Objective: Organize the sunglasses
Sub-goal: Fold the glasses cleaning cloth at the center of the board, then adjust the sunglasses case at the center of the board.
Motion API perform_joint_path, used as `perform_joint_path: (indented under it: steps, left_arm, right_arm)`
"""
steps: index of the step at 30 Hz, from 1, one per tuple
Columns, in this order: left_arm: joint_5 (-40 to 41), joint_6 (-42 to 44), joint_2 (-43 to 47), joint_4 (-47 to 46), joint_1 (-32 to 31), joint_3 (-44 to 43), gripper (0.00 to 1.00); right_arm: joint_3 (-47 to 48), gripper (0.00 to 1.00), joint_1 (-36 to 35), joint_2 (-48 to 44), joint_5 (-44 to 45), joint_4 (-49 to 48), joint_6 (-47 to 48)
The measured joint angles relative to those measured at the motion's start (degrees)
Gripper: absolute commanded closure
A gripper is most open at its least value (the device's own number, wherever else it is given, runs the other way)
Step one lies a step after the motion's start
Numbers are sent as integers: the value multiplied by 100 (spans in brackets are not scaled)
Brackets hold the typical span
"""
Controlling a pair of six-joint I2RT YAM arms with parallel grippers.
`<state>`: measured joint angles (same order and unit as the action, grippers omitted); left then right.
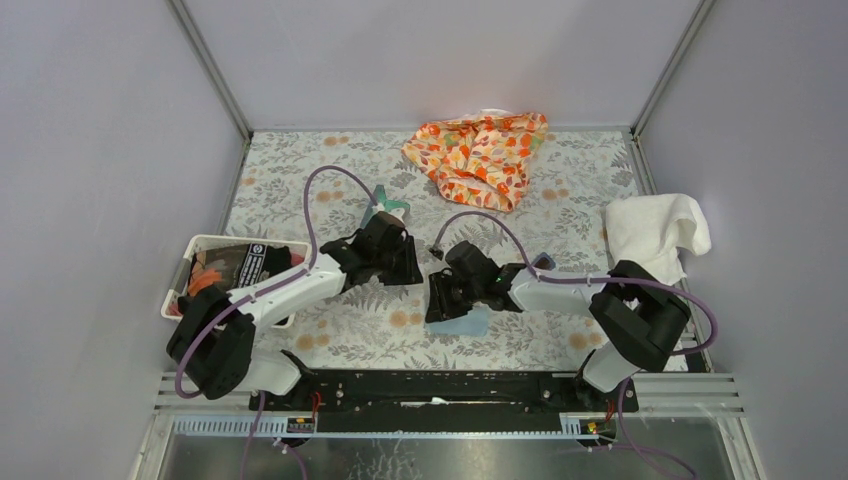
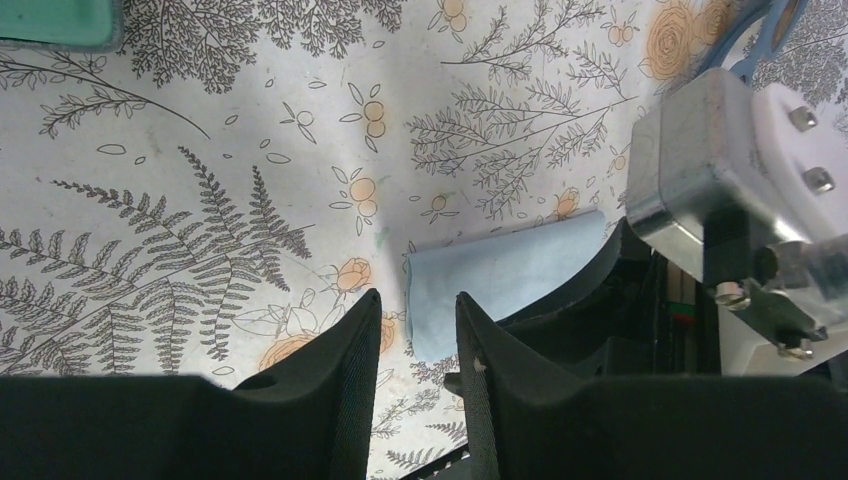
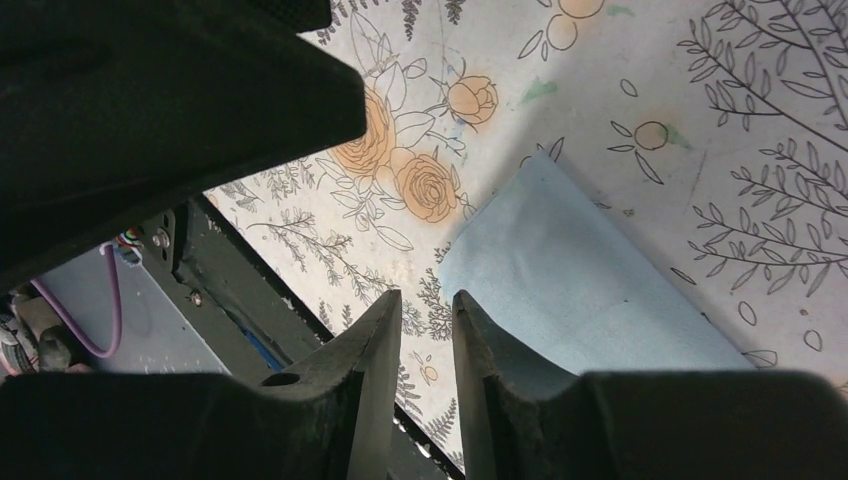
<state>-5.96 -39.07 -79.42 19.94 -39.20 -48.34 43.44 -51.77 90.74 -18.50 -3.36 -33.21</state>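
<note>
The sunglasses (image 2: pixel 748 45) show only as a sliver: in the left wrist view, a curved strip of blue frame in the upper right corner, lying on the table behind the right arm's wrist housing. In the top view a small blue piece (image 1: pixel 543 262) peeks out just above the right arm's forearm, right of centre. Too much is covered to tell which way the long axis runs or where the lenses face (only that one curved edge is clear).

Just left of and below that spot in the top view lies the light blue cloth (image 1: pixel 470 322), flat on the floral table cover (image 1: pixel 560 180). The right gripper (image 3: pixel 425 295) hovers over the cloth's corner, its fingers slightly parted with nothing between them. The left gripper (image 2: pixel 418 300) sits left of centre, facing the right one, its fingers likewise a little apart and empty, the cloth visible beyond the gap.

A case with a teal inside (image 1: pixel 385 205) rests just above the left gripper. Further out are an orange patterned fabric (image 1: pixel 480 155) at top centre, a white towel (image 1: pixel 655 230) at the right edge, and a white basket (image 1: pixel 195 245) of dark items at the left.
</note>
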Motion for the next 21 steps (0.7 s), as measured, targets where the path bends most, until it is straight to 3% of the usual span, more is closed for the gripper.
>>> perform_joint_path:
  steps: [5,11,16,21]
  left_arm:
    - [7,2,-4,33,11,0,62]
    - [286,7,-245,127,26,-166,61]
    - [935,0,-1051,350,83,-955,61]
    - [1458,90,-2081,494,341,-2059,57]
  right_arm:
    - [59,67,0,-138,232,293,109]
    - [-7,68,302,-1058,704,734,243]
    - [-350,67,1405,-2011,1038,892,240]
    - [-413,67,1705,-2389,1244,1193,240]
